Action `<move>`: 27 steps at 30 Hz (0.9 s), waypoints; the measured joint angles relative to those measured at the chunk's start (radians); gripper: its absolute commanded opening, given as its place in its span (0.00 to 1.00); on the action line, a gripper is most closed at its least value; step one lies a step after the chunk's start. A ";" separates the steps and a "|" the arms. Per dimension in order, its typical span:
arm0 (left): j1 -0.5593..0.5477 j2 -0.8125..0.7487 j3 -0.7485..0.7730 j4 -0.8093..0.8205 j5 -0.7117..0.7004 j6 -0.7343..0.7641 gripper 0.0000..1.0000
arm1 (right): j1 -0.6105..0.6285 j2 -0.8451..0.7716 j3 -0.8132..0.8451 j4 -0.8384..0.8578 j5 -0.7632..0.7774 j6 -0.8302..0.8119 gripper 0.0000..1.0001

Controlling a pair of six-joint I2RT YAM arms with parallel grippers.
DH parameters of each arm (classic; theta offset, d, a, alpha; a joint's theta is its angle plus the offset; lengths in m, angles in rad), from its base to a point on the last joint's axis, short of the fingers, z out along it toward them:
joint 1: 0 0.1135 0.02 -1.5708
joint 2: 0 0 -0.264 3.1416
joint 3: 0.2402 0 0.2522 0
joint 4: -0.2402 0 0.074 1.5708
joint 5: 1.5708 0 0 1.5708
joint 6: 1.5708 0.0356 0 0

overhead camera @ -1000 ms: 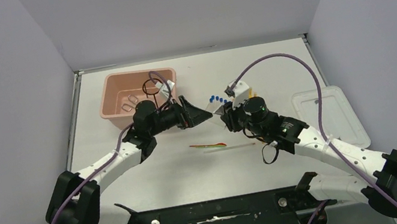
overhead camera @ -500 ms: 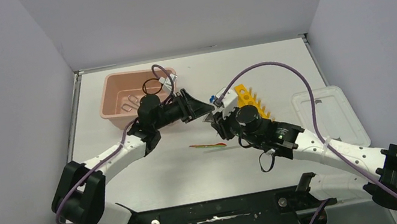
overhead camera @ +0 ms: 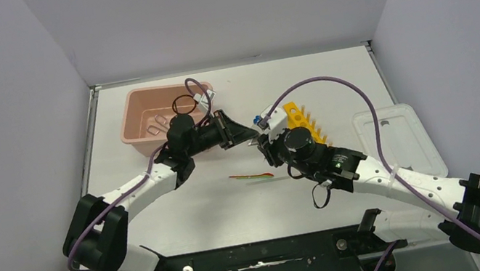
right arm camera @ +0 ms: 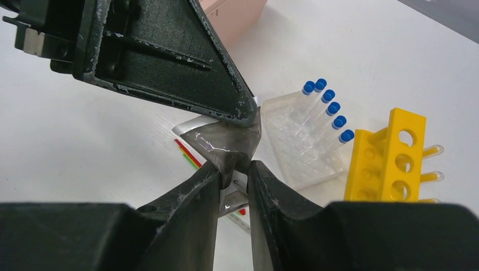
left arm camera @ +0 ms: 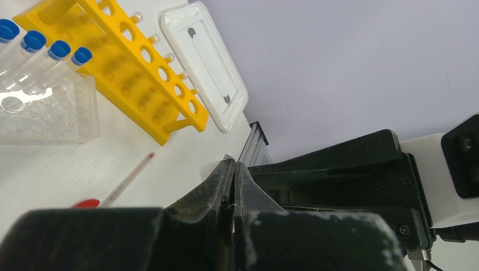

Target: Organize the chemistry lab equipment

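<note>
My left gripper [right arm camera: 248,116] is pinched flat on a clear packet [right arm camera: 223,138], hanging between my arms near the tube rack [right arm camera: 299,141]. My right gripper [right arm camera: 234,172] stands narrow astride the packet's lower corner; I cannot tell whether it grips. With 2 holds on thin film, I reckon any pull apart could tear it. An early left release could drop it onto the sticks [right arm camera: 188,153].
</note>
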 measured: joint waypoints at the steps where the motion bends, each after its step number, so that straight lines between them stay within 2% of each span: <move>1: 0.000 0.000 0.000 0.001 0.002 0.002 0.00 | 0.000 0.003 0.001 0.000 0.002 -0.003 0.26; 3: 0.001 0.000 0.000 0.000 0.004 0.002 0.00 | 0.000 0.011 0.002 0.000 0.007 -0.006 0.39; 5: 0.001 0.000 0.000 0.002 0.006 0.001 0.00 | 0.000 0.013 0.002 -0.001 0.012 -0.007 0.59; 8: 0.011 0.000 -0.002 0.013 0.010 -0.005 0.00 | 0.000 0.013 0.003 0.000 0.026 -0.010 0.69; 12: 0.095 -0.018 -0.016 0.029 0.005 -0.026 0.00 | -0.001 0.002 0.003 -0.001 0.054 -0.011 0.71; 18: 0.327 -0.105 -0.034 0.023 -0.058 -0.042 0.00 | -0.087 -0.036 0.003 -0.001 0.058 0.015 0.71; 22: 0.488 -0.197 -0.085 0.005 -0.188 -0.051 0.00 | -0.153 -0.034 -0.013 -0.001 0.032 0.030 0.71; 27: 0.525 -0.243 -0.090 -0.115 -0.433 0.045 0.00 | -0.159 0.007 -0.014 0.003 -0.005 0.031 0.71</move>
